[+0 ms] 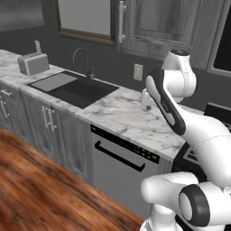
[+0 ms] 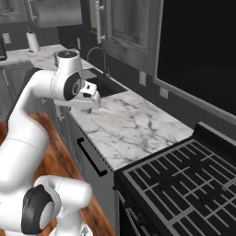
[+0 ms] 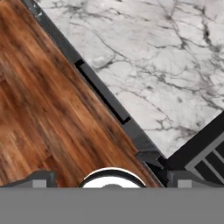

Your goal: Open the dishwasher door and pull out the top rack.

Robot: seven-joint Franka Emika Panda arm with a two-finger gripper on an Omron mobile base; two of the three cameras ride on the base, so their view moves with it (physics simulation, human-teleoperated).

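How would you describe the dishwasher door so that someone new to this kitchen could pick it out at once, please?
Find the white marble counter between the black sink and the stove. Directly under it sits the dishwasher door, shut. Unlike the wood-grain cabinet doors to its left with their thin handles, it is a plain flat grey panel with one wide black bar handle and a black control strip along its top.

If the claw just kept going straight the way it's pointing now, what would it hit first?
The claw points steeply down from above the counter edge. Going straight on, it would probably meet the top edge of the dishwasher door or its black bar handle, else slip past to the wood floor. Depth is unclear.
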